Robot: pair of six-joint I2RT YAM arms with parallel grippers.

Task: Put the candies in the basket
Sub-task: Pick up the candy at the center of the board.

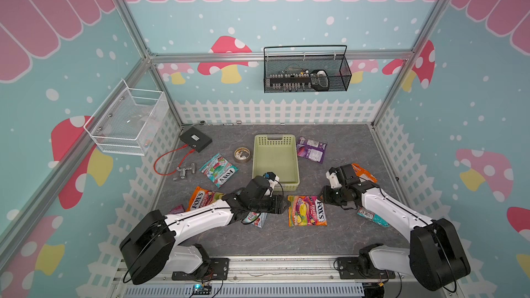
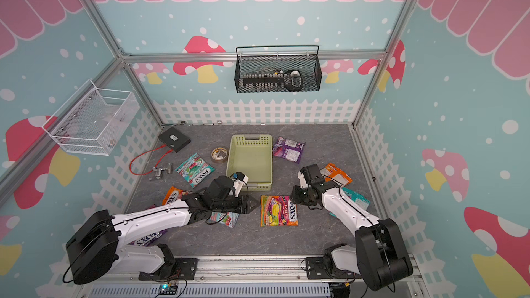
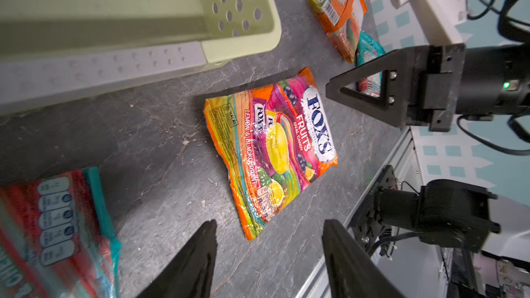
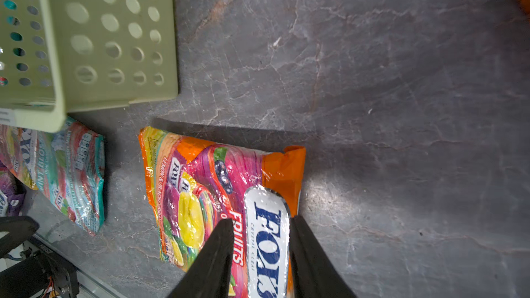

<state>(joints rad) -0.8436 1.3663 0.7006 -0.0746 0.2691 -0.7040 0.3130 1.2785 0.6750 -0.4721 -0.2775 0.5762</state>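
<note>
The pale green basket (image 1: 275, 161) stands empty mid-table. Just in front of it an orange-pink FOX'S candy bag (image 1: 307, 210) lies flat, also in both wrist views (image 3: 275, 150) (image 4: 218, 190). My left gripper (image 3: 270, 222) is open over bare table at the bag's left end, nothing between its fingers. My right gripper (image 4: 261, 219) hovers at the bag's right end, jaws narrowed but apart, straddling the logo. Other candies: a teal bag (image 1: 219, 169), a purple one (image 1: 311, 149), an orange one (image 1: 365, 172) and several partly hidden under the arms.
A tape roll (image 1: 242, 155) sits left of the basket. A black box (image 1: 195, 139), a red cable and a metal fitting (image 1: 185, 171) lie at back left. A black wire basket (image 1: 307, 73) and a white mesh basket (image 1: 129, 121) hang on the walls.
</note>
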